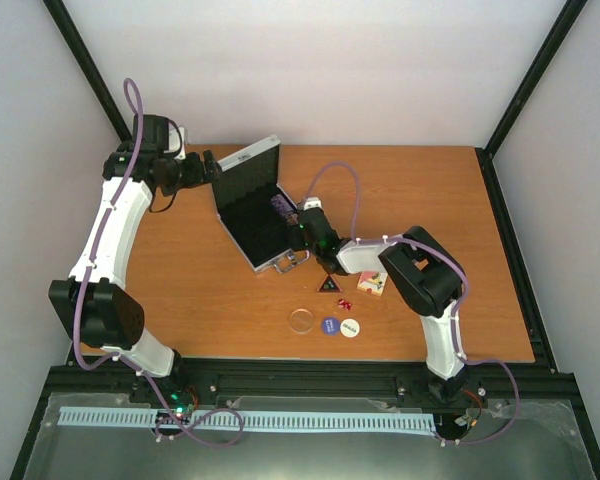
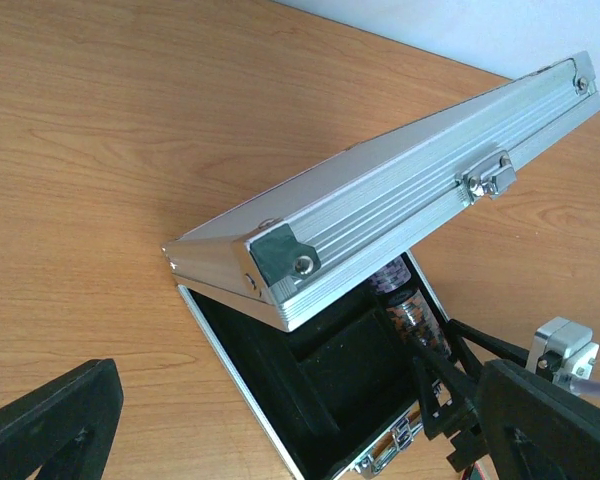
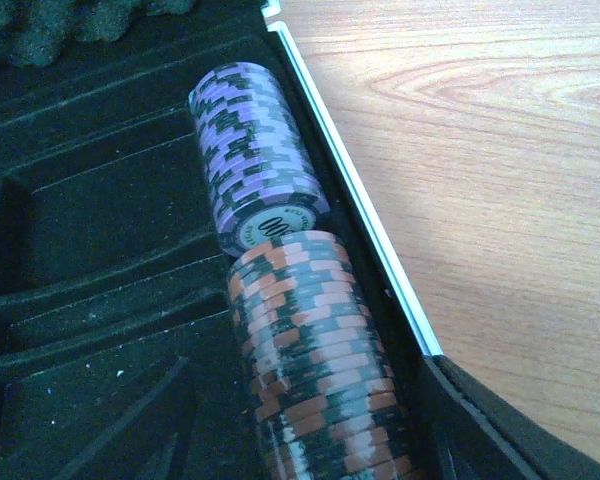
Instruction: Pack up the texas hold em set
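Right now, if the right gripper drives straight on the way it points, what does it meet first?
Probably the orange-brown chip stack in the case's edge slot, with the purple stack just beyond; depth is unclear.

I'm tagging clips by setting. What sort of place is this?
Most likely a robotics lab test cell: a wooden table boxed in by black frame posts and plain white walls, with a left arm and right arm bolted to a metal rail at its near edge.

The silver case [image 1: 252, 215] lay open near the table's [image 1: 180, 290] far edge, with purple chips [image 3: 255, 160] and orange chips [image 3: 310, 360] slotted end to end inside. The black triangle [image 1: 328, 285], red dice [image 1: 344, 303], card box [image 1: 372, 284] and three discs [image 1: 329, 325] lay loose nearer the near edge.
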